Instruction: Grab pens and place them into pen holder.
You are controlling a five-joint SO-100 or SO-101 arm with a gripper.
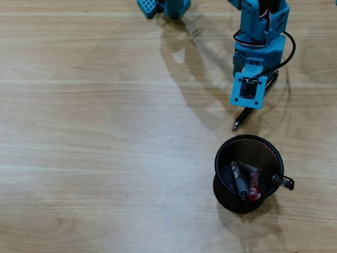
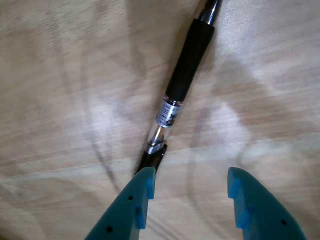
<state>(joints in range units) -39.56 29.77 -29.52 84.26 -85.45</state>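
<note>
With three pens already standing in the pen holder (image 1: 247, 174), the grey-black one (image 1: 238, 180), the red one (image 1: 254, 190) and the black-capped one (image 1: 283, 182), only the black pen (image 2: 185, 75) is left. It lies on the table (image 1: 105, 132) just beyond the holder, under the arm. In the wrist view the gripper (image 2: 189, 184) is spread wide and empty, one finger (image 2: 142, 182) over the pen's end.

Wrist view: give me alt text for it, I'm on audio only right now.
A black pen with a clear middle lies diagonally on the wooden table, its lower end beside the left fingertip of the open blue gripper. The jaws stand apart at the bottom edge, with nothing between them.
</note>
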